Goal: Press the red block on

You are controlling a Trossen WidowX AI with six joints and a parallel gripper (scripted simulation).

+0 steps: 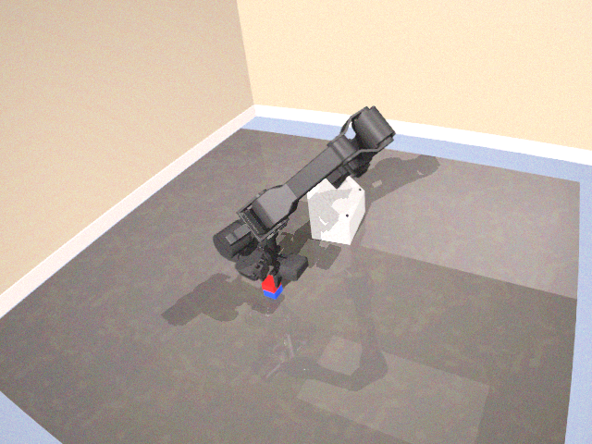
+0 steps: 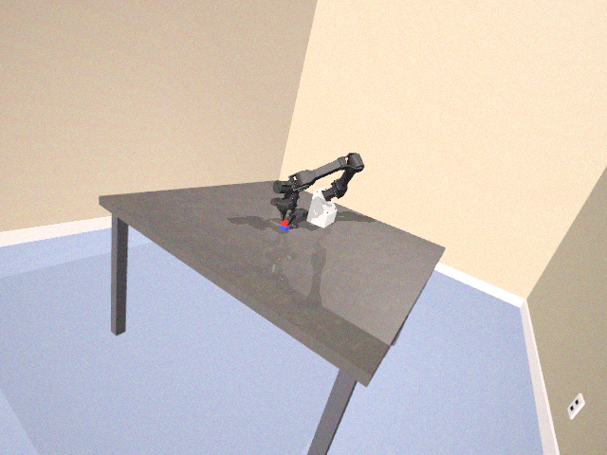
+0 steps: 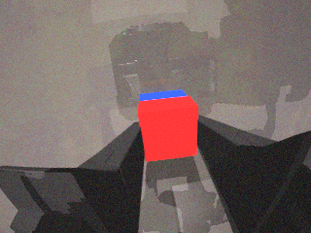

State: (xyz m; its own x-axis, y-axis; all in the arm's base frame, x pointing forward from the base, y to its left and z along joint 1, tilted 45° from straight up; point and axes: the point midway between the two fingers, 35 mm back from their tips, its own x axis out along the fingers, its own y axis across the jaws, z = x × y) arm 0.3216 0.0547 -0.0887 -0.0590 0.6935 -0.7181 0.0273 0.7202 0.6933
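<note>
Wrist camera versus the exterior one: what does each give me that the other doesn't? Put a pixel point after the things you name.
Only the wrist view shows the red block's (image 2: 284, 224) (image 3: 170, 131) broad upper face, between the two fingers.

Only the exterior view shows the white box-shaped base (image 2: 321, 212), the table's legs (image 2: 119, 279) and the wall socket (image 2: 576, 406).

Both show the red block held in the gripper (image 2: 285, 223) (image 3: 169, 130) and part of the blue block (image 2: 285, 228) (image 3: 162, 95).
</note>
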